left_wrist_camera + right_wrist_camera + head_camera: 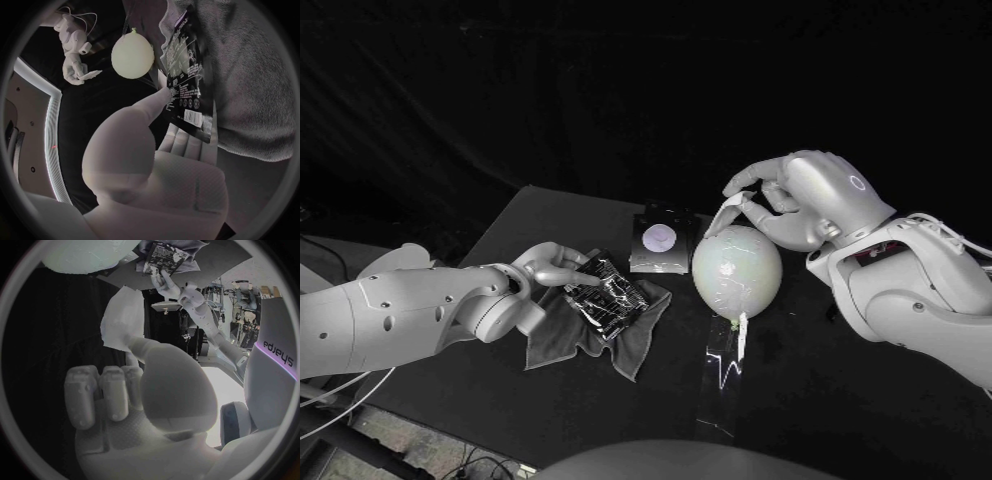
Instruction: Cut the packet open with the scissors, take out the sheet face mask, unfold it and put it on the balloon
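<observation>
The pale balloon (pixel 736 268) stands on the black table (pixel 862 390) right of centre; I also see the balloon (pixel 132 55) from the left wrist and the balloon (pixel 78 255) from the right wrist. My right hand (pixel 798 195) hovers just above the balloon's top and pinches a small white piece of sheet mask (pixel 728 212), also visible as the sheet mask (pixel 122 317). My left hand (pixel 553 270) holds the black printed packet (pixel 610 295) between thumb and fingers, left of the balloon. In the left wrist view the packet (pixel 187 75) lies across the fingers.
A grey cloth (pixel 610 340) lies under the packet, also seen as the cloth (pixel 250 90). A dark card with a round white emblem (pixel 661 240) stands behind, between packet and balloon. A pale strip (pixel 740 335) hangs below the balloon.
</observation>
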Controlling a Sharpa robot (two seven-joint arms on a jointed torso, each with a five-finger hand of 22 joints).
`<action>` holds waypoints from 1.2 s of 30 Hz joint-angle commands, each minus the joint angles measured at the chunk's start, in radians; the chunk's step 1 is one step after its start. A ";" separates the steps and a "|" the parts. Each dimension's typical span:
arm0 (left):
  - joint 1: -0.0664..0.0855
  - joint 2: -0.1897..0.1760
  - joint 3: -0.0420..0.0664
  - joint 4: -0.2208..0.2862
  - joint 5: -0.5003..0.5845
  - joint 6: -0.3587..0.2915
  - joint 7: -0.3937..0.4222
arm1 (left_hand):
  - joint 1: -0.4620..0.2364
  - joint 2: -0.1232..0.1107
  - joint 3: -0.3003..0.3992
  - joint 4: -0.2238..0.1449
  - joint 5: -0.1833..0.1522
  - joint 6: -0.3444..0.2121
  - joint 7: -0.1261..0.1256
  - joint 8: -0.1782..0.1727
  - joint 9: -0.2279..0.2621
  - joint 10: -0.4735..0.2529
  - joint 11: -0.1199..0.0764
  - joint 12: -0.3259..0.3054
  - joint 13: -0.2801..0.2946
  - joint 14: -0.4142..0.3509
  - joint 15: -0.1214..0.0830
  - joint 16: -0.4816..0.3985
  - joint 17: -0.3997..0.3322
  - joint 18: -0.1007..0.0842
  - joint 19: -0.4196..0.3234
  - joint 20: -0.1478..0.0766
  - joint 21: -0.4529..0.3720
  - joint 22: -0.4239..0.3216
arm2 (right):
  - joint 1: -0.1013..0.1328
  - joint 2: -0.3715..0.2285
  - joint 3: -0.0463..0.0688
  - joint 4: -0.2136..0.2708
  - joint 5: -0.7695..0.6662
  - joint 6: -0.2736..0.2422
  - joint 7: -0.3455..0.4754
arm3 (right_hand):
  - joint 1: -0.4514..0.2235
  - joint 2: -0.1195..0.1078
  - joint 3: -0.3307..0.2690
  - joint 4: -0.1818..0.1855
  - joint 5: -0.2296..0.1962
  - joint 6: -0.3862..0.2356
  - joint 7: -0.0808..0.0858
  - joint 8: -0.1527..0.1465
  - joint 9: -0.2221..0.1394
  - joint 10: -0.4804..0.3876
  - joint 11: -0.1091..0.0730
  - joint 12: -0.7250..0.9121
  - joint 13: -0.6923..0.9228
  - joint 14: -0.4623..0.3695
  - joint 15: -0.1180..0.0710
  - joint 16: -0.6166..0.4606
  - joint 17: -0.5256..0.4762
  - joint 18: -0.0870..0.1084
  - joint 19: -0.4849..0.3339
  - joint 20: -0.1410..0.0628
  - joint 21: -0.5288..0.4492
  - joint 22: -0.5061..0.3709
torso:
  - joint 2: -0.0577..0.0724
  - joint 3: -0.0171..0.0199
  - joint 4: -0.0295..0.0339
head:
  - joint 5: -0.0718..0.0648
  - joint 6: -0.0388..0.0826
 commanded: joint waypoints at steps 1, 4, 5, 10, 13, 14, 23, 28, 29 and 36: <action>-0.001 -0.005 0.001 -0.005 -0.122 -0.069 0.023 | 0.012 0.000 -0.017 -0.001 -0.003 -0.011 0.079 0.006 -0.002 -0.011 0.003 0.007 0.001 -0.027 0.007 -0.009 -0.008 0.013 -0.075 0.076 -0.025 -0.172 | 0.000 -0.001 0.000 0.001 -0.003 0.020 0.008 | -0.011 -0.003 0.004 0.000 0.005 0.007 0.001 0.003 0.002 0.106 -0.004 0.003 0.263 0.110 -0.004 0.003 0.263 -0.014 0.113 -0.001 0.006 0.263 | 0.000 0.0001 -0.0001 | -0.001 0.001; 0.001 -0.008 0.005 -0.006 -0.149 -0.080 0.030 | 0.017 0.000 -0.033 -0.001 -0.003 -0.016 0.080 0.008 -0.005 -0.022 0.005 0.011 0.001 -0.045 0.011 -0.011 -0.014 0.012 -0.088 0.082 -0.042 -0.183 | -0.001 -0.001 0.000 0.001 -0.002 0.022 0.009 | -0.011 -0.003 0.004 0.000 0.005 0.007 0.001 0.003 0.002 0.106 -0.004 0.003 0.263 0.110 -0.004 0.003 0.263 -0.014 0.113 -0.001 0.006 0.263 | 0.000 0.0006 0.0005 | -0.004 0.002; 0.001 -0.010 0.007 -0.006 -0.158 -0.084 0.033 | 0.025 0.001 -0.058 0.000 -0.004 -0.022 0.082 0.010 -0.007 -0.037 0.009 0.013 0.000 -0.071 0.017 -0.014 -0.022 0.004 -0.126 0.083 -0.066 -0.197 | -0.001 -0.001 0.000 0.002 -0.002 0.023 0.010 | -0.011 -0.003 0.004 0.000 0.005 0.007 0.001 0.003 0.002 0.106 -0.004 0.003 0.263 0.110 -0.004 0.003 0.263 -0.014 0.113 -0.001 0.006 0.263 | 0.000 0.0007 0.0007 | -0.004 0.002; 0.004 -0.012 0.017 -0.009 -0.188 -0.096 0.043 | 0.057 0.013 -0.140 0.013 -0.004 -0.032 0.085 0.018 -0.013 -0.075 0.016 0.021 0.000 -0.113 0.026 -0.012 -0.039 -0.012 -0.180 0.084 -0.103 -0.223 | -0.002 0.000 0.000 0.001 -0.001 0.025 0.011 | -0.011 -0.003 0.004 0.000 0.005 0.007 0.001 0.003 0.002 0.106 -0.004 0.003 0.263 0.110 -0.004 0.003 0.263 -0.014 0.113 -0.001 0.006 0.263 | -0.001 0.0005 -0.0001 | -0.005 0.004; 0.005 -0.012 0.024 -0.014 -0.196 -0.102 0.051 | 0.090 0.019 -0.212 0.035 -0.003 -0.041 0.087 0.025 -0.018 -0.102 0.019 0.030 0.000 -0.141 0.033 -0.011 -0.052 -0.023 -0.209 0.084 -0.123 -0.237 | -0.002 0.002 -0.001 0.000 0.000 0.027 0.011 | -0.011 -0.003 0.004 0.000 0.005 0.007 0.001 0.003 0.002 0.106 -0.004 0.003 0.263 0.110 -0.004 0.003 0.263 -0.014 0.113 -0.001 0.006 0.263 | -0.001 0.0004 -0.0002 | -0.006 0.006; 0.005 -0.012 0.027 -0.016 -0.198 -0.104 0.053 | 0.109 0.025 -0.238 0.051 -0.002 -0.043 0.086 0.029 -0.020 -0.111 0.022 0.035 0.001 -0.156 0.033 -0.008 -0.059 -0.026 -0.216 0.083 -0.130 -0.241 | -0.002 0.003 -0.001 -0.001 0.000 0.027 0.011 | -0.011 -0.003 0.004 0.000 0.005 0.007 0.001 0.003 0.002 0.106 -0.004 0.003 0.263 0.110 -0.004 0.003 0.263 -0.014 0.113 -0.001 0.006 0.263 | -0.001 0.0003 -0.0004 | -0.007 0.008; 0.011 -0.010 0.050 -0.023 -0.212 -0.104 0.063 | 0.216 -0.004 -0.352 0.208 -0.002 -0.070 0.082 0.043 -0.035 -0.158 0.023 0.069 0.001 -0.239 0.040 -0.005 -0.109 -0.028 -0.234 0.084 -0.159 -0.246 | -0.003 0.010 -0.001 -0.005 0.003 0.033 0.013 | -0.012 -0.003 0.005 -0.001 0.005 0.006 0.001 0.003 0.002 0.106 -0.004 0.003 0.263 0.110 -0.004 0.003 0.263 -0.014 0.113 -0.001 0.006 0.263 | 0.000 0.0005 -0.0003 | -0.011 0.012; 0.014 -0.008 0.052 -0.024 -0.219 -0.093 0.053 | 0.278 -0.025 -0.400 0.322 -0.002 -0.077 0.077 0.049 -0.043 -0.169 0.025 0.088 0.001 -0.240 0.040 0.004 -0.119 -0.028 -0.231 0.085 -0.170 -0.246 | -0.004 0.011 -0.001 -0.005 0.004 0.036 0.013 | -0.012 -0.003 0.005 -0.001 0.005 0.006 0.001 0.003 0.002 0.106 -0.004 0.003 0.263 0.110 -0.004 0.003 0.263 -0.014 0.113 -0.001 0.006 0.263 | 0.000 0.0001 -0.0012 | -0.012 0.014; 0.014 -0.007 0.053 -0.024 -0.218 -0.090 0.053 | 0.283 -0.026 -0.403 0.332 -0.003 -0.076 0.077 0.051 -0.044 -0.168 0.025 0.090 0.001 -0.230 0.040 0.007 -0.117 -0.029 -0.227 0.085 -0.170 -0.245 | -0.004 0.010 -0.001 -0.005 0.004 0.036 0.013 | -0.012 -0.003 0.005 -0.001 0.005 0.006 0.001 0.003 0.002 0.106 -0.004 0.003 0.263 0.110 -0.004 0.003 0.263 -0.014 0.113 -0.001 0.006 0.263 | 0.000 0.0001 -0.0012 | -0.012 0.014; 0.016 -0.006 0.056 -0.024 -0.151 -0.082 0.105 | 0.307 -0.016 -0.412 0.381 -0.003 -0.052 0.054 0.069 -0.043 -0.135 0.012 0.121 0.006 -0.119 0.023 0.065 -0.085 -0.021 -0.131 0.083 -0.154 -0.236 | -0.004 0.010 -0.001 -0.005 0.004 0.038 0.012 | -0.012 -0.003 0.005 -0.001 0.005 0.006 0.001 0.003 0.002 0.106 -0.004 0.003 0.263 0.110 -0.004 0.003 0.263 -0.014 0.113 -0.001 0.006 0.263 | 0.001 0.0000 -0.0001 | -0.014 0.014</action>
